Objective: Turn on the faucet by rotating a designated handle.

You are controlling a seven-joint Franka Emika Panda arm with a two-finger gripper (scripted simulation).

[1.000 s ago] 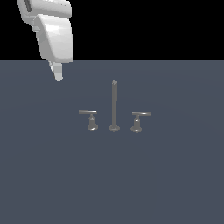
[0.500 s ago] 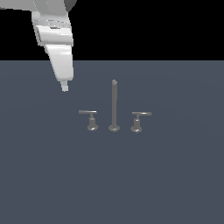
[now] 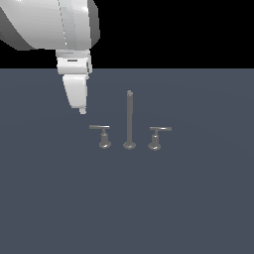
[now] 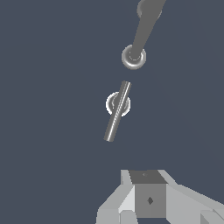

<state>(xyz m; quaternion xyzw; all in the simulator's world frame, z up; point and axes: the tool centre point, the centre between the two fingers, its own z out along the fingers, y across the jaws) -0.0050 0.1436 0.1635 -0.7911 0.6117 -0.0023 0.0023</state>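
Note:
The faucet stands mid-surface in the exterior view: a tall thin post (image 3: 129, 119) with a round foot and a short lever handle on each side. The handle (image 3: 100, 128) has its bar jutting to the exterior view's left from a flared stem. My gripper (image 3: 83, 110) hangs just above and slightly left of that bar's free end, not touching it. Its fingers show only as one narrow tip. In the wrist view the handle (image 4: 117, 111) lies ahead of the gripper (image 4: 148, 208), with the post's foot (image 4: 133, 57) beyond it.
The mirror-image handle (image 3: 159, 130) sits on the post's other side, its bar pointing to the exterior view's right. All of it rests on a flat dark blue-grey surface (image 3: 127, 208). The white arm (image 3: 49, 22) fills the upper left of the exterior view.
The gripper has come down and shifted toward the exterior view's right, closing in on the left handle's bar. The faucet parts have not moved.

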